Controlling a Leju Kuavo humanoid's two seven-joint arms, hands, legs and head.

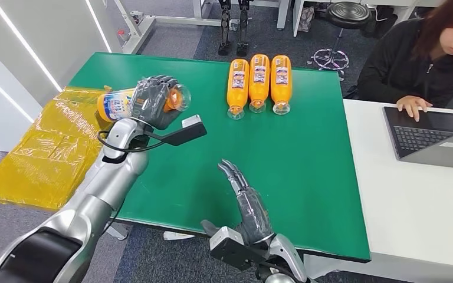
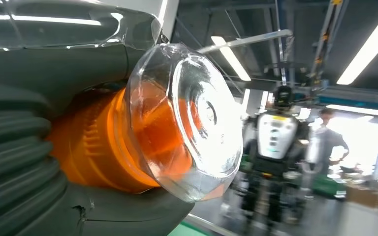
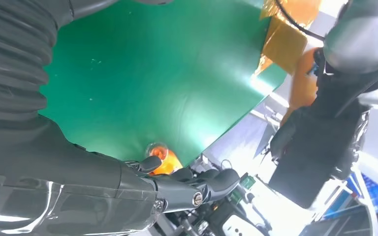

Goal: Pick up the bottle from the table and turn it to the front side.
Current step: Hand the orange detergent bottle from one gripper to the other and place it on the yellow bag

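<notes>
Orange bottle (image 1: 118,104) w/ clear cap lies sideways above the tabletop (image 1: 307,159), gripped by left robot hand (image 1: 153,101); right robot hand (image 1: 245,200) open, fingers straight, holding nothing.

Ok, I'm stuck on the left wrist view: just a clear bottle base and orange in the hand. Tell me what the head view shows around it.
Observer: The left hand holds the bottle lying sideways, lifted above the green table near its left edge.
Operator: Give me the right hand.
Observer: The right hand is open and holds nothing, fingers stretched out over the table's near side.
Operator: Report other bottles.
Observer: Three orange bottles lie side by side at the table's far edge.
Operator: Anyone nearby, say so.
Observer: A person sits at a laptop on the white table to the right.
</notes>
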